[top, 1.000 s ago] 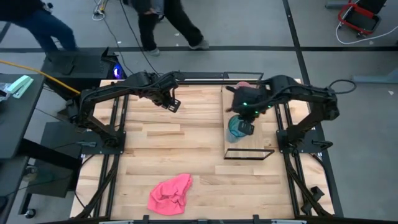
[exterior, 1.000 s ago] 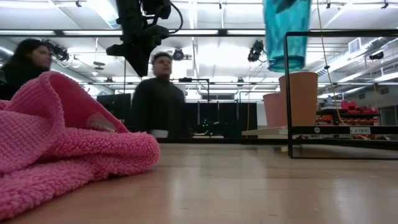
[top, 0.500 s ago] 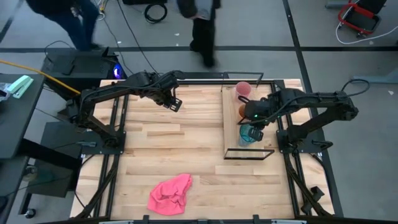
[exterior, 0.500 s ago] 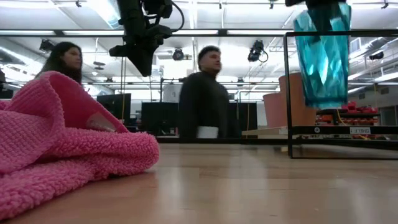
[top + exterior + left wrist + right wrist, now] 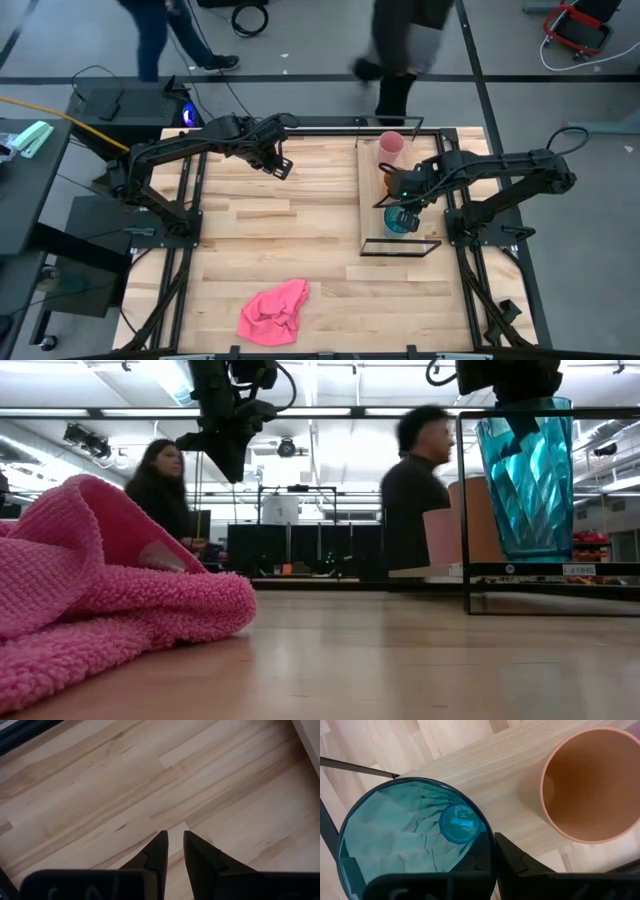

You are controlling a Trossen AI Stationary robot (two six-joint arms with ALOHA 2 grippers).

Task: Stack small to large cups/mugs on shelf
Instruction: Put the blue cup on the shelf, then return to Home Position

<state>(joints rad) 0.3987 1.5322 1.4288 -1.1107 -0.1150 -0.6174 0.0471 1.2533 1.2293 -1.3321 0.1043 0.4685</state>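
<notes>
Right gripper (image 5: 401, 205) clamped on rim of teal tumbler (image 5: 401, 219), upright on shelf (image 5: 372, 215) near wire frame (image 5: 465, 510). Orange tumbler (image 5: 585, 785) just beside, pink tumbler (image 5: 391, 146) beyond. Left gripper (image 5: 171, 846) nearly closed, empty, above bare tabletop (image 5: 260, 240). Pink cloth (image 5: 274, 312) well apart. 2 people (image 5: 160, 490) behind.

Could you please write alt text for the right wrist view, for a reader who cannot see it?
Seen from above, the right gripper grips the rim of an upright translucent teal tumbler over the pale wooden shelf. An empty orange tumbler stands upright on the shelf beside it.
</notes>
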